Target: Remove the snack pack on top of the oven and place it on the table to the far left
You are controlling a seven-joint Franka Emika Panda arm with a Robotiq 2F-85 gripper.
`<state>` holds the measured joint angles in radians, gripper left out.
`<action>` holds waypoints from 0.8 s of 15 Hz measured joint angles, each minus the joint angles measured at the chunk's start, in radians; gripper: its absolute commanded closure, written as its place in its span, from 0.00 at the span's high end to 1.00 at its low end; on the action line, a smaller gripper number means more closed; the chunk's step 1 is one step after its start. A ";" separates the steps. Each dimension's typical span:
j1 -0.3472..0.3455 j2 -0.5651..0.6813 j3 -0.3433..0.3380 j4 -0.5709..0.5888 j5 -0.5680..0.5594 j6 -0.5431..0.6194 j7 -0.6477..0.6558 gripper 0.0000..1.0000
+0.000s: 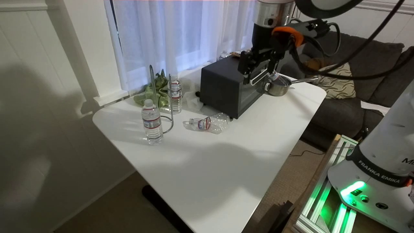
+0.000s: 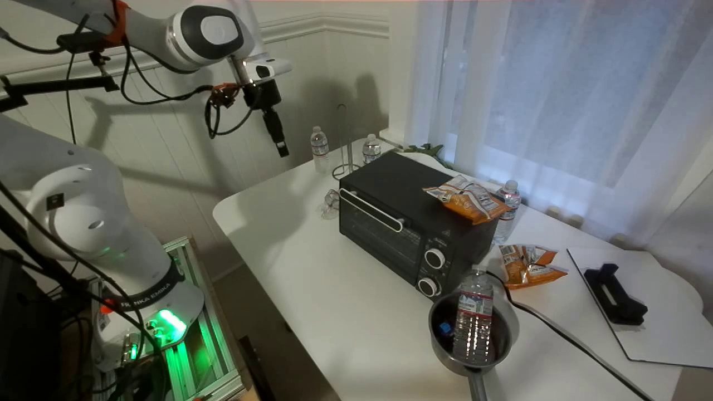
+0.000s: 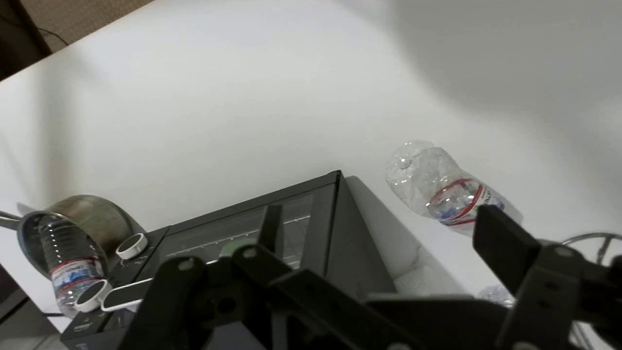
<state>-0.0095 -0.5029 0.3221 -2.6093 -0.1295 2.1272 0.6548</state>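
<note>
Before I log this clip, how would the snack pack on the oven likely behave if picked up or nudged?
The snack pack is probably floppy, as it looks creased and crumpled. Its glossy surface may be slippery. Lying close to an edge of the oven, it could slide off if nudged outward.

Clocking from the oven in an exterior view, I have the snack pack on its top towards three o'clock, a leaning bottle in the saucepan at five, a second packet near four with the board beyond it. A lying bottle sits just past nine, one standing bottle at ten, another standing bottle at eleven, the wire stand between them
</note>
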 measured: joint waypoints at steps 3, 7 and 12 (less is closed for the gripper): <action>-0.055 0.015 -0.077 0.012 -0.059 0.026 -0.003 1.00; -0.127 0.069 -0.136 0.060 -0.161 0.112 -0.019 1.00; -0.178 0.207 -0.194 0.145 -0.227 0.246 -0.022 1.00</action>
<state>-0.1879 -0.2961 0.1276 -2.4644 -0.3562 2.3733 0.6326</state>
